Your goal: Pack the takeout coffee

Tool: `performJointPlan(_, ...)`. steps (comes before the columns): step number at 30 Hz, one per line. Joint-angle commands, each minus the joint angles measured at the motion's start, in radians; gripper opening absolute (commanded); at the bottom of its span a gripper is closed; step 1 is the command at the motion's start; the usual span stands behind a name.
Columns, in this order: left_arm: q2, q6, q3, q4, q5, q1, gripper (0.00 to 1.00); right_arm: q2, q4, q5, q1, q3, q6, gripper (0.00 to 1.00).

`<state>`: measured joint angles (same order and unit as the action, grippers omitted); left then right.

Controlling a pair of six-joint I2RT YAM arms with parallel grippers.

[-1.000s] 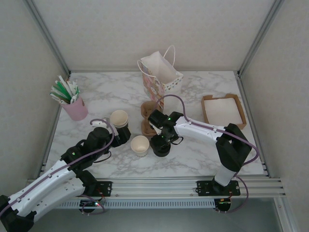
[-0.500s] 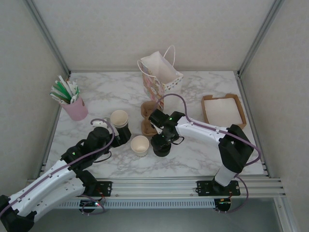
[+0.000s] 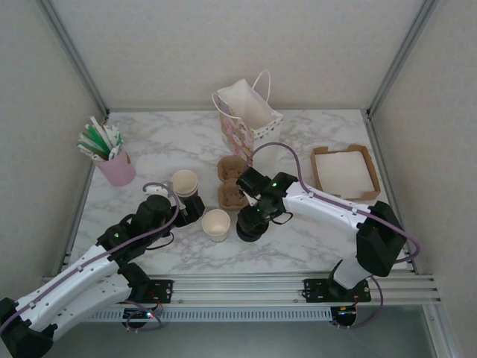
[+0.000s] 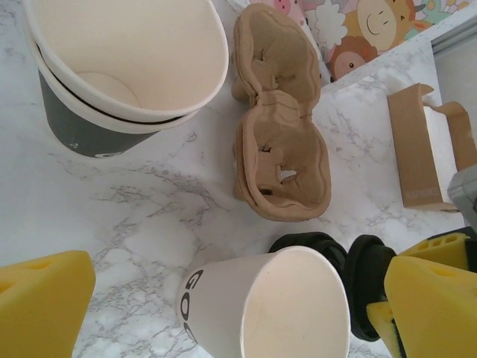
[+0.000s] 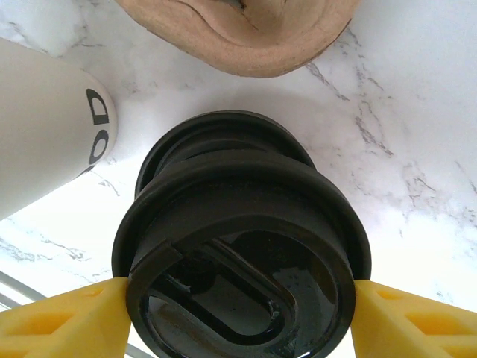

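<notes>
Two arms reach in from the near edge in the top view. On the marble table [image 3: 149,145] a pink cup [image 3: 115,170] of stirrers is seen far left, a bag [image 3: 250,119] at the far middle and a napkin tray [image 3: 344,171] to the right. A carrier [image 3: 232,185] lies just near of the bag, stacked cups [image 3: 184,182] stand left of it, and a white cup [image 3: 216,224] stands nearer. The left gripper [image 3: 192,211] is placed between the stacked cups and the white cup. The right gripper [image 3: 251,218] is lowered over black lids [image 3: 250,228] just right of the white cup.

In the left wrist view the left gripper's fingers [image 4: 41,302] are spread wide with nothing pinched. The white cup [image 4: 264,306], lidless, stands ahead between them. The stacked cups [image 4: 112,74], cream above a dark band and also lidless, are seen far left. The carrier [image 4: 279,142], with two pockets, lies beyond. Black lids [image 4: 309,246] are seen right of the white cup.

In the right wrist view one lid [image 5: 238,253] is pinched at its rim between the right gripper's [image 5: 240,294] yellow fingertips [image 5: 67,321]. It overlaps a second lid [image 5: 223,134] lying on the marble; whether the two touch cannot be told. The white cup [image 5: 45,127] is seen at the left and the carrier [image 5: 238,33] at the far edge. The pinched lid is thus apart from every cup, just right of the white cup.
</notes>
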<state>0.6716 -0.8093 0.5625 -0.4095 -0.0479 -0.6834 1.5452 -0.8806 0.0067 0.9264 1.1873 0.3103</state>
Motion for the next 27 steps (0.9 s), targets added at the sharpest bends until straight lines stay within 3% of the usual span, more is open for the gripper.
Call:
performJointPlan(1, -0.041, -0.011, -0.015, 0.036, -0.003, 0.008, 1.00, -0.055, -0.050, 0.004, -0.005, 0.031, 0.017, 0.72)
performJointPlan(9, -0.226, -0.042, -0.035, 0.090, -0.039, 0.008, 1.00, -0.064, -0.116, -0.079, 0.011, 0.161, 0.001, 0.72)
performJointPlan(12, -0.256, -0.044, 0.007, 0.041, -0.056, 0.009, 0.99, -0.045, -0.142, -0.101, 0.022, 0.214, -0.007, 0.72)
performJointPlan(14, -0.242, -0.040, 0.060, -0.024, -0.068, 0.008, 1.00, -0.028, -0.156, -0.113, 0.028, 0.250, -0.008, 0.72)
performJointPlan(17, -0.204, 0.039, 0.132, -0.072, 0.027, 0.008, 1.00, 0.007, -0.175, -0.125, 0.043, 0.298, -0.014, 0.72)
performJointPlan(21, -0.082, 0.082, 0.273, -0.255, 0.024, 0.013, 1.00, 0.071, -0.209, -0.123, 0.067, 0.368, -0.017, 0.72)
performJointPlan(27, -0.057, 0.122, 0.336, -0.331, 0.023, 0.082, 1.00, 0.177, -0.270, -0.095, 0.120, 0.485, -0.016, 0.72)
